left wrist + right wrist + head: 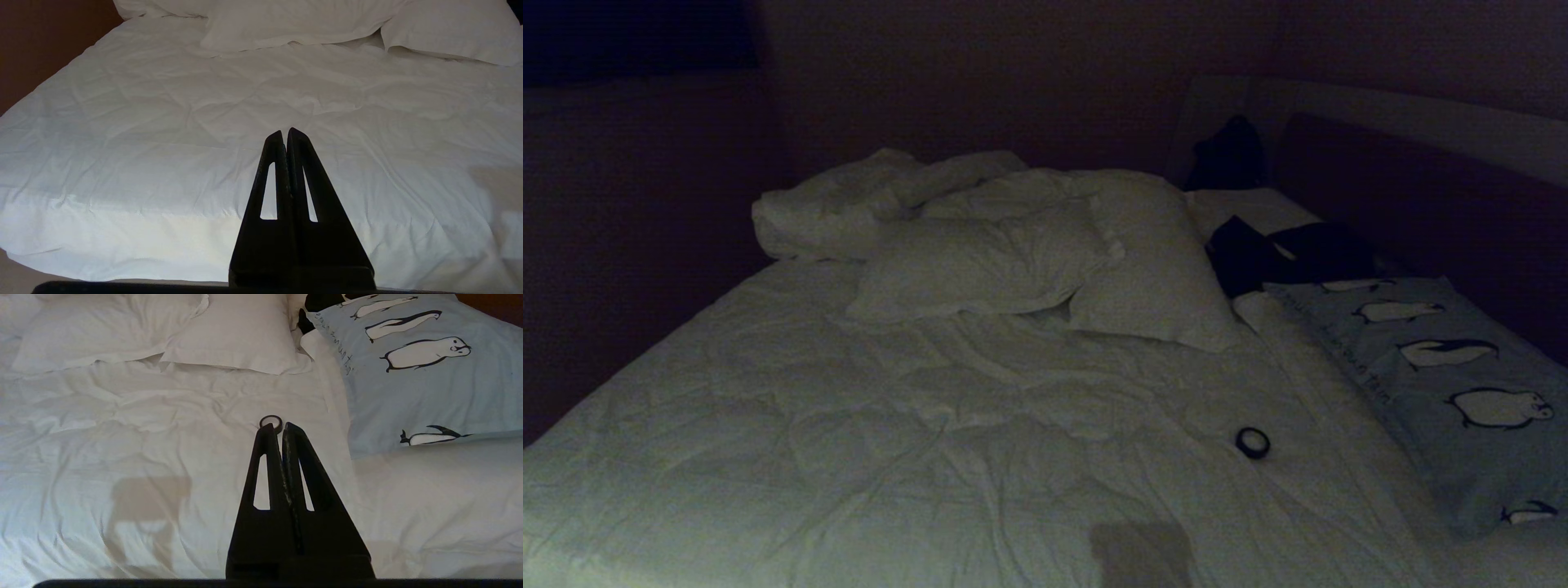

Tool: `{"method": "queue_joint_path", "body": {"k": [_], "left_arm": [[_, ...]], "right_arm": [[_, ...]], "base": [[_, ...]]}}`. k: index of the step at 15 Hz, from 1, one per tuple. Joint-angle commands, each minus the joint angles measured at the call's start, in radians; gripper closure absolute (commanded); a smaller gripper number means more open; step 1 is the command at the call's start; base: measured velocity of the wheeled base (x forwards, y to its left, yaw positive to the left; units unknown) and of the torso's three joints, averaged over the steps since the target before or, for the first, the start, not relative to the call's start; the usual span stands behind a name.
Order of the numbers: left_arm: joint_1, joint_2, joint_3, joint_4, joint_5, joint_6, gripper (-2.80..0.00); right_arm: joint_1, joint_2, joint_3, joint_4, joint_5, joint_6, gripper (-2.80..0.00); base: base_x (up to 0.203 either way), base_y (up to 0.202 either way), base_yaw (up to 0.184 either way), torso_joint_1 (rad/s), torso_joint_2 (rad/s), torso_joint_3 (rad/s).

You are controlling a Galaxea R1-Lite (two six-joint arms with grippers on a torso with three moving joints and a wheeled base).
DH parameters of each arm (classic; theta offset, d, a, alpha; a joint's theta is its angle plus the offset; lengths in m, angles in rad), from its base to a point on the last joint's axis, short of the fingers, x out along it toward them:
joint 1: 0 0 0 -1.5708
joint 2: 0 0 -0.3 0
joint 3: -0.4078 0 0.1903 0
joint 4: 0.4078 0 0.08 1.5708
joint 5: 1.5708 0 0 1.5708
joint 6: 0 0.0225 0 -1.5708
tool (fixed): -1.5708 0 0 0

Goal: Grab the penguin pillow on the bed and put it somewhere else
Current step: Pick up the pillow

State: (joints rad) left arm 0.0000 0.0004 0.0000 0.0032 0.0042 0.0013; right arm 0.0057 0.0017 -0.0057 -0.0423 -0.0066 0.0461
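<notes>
Head view first: neither arm shows, just the bed (866,425) spread wide under wrinkled white bedding. The penguin pillow (1454,384) lies flat along the bed's right edge, its long side running alongside the dark headboard (1421,204), penguins in a row on light blue-grey. Just beyond the penguin pillow's far end sits a dark heap (1282,253), possibly clothing, hard to make out in this dim view. On the side of the penguin pillow away from the headboard, 2 plain white pillows (1045,269) overlap one another, with a rumpled duvet (849,200) bunched behind them. A small black ring (1252,442) rests on the sheet near the penguin pillow's long inner edge, apart from it.

Over to the right wrist view: the right gripper (278,426) hangs above the sheet, fingers pressed together with nothing between them, the ring showing just past their tips and the penguin pillow off to one side, untouched. Left wrist view: the left gripper (284,132) hovers over bare white bedding, fingers likewise closed tight and empty, well apart from the penguin pillow, which is out of that picture.
</notes>
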Motion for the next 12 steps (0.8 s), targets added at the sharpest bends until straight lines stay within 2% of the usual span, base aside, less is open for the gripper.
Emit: {"method": "queue_joint_path", "body": {"k": [1, 6, 12], "left_arm": [[0.000, 0.000, 0.002, 0.000, 0.000, 0.000, 0.00], [-0.001, 0.000, 0.002, 0.000, 0.000, 0.000, 0.00], [0.000, 0.000, 0.002, 0.001, 0.000, 0.000, 0.00]], "right_arm": [[0.000, 0.001, 0.001, -0.002, 0.000, 0.004, 0.00], [0.000, 0.000, -0.001, 0.047, -0.003, -0.053, 0.00], [0.000, 0.000, -0.005, 0.053, 0.002, -0.052, 0.00]], "base": [[0.000, 0.000, 0.000, 0.000, 0.00, 0.000], [0.000, 0.000, 0.000, 0.000, 0.00, 0.000], [0.000, 0.000, 0.000, 0.000, 0.00, 0.000]]}}
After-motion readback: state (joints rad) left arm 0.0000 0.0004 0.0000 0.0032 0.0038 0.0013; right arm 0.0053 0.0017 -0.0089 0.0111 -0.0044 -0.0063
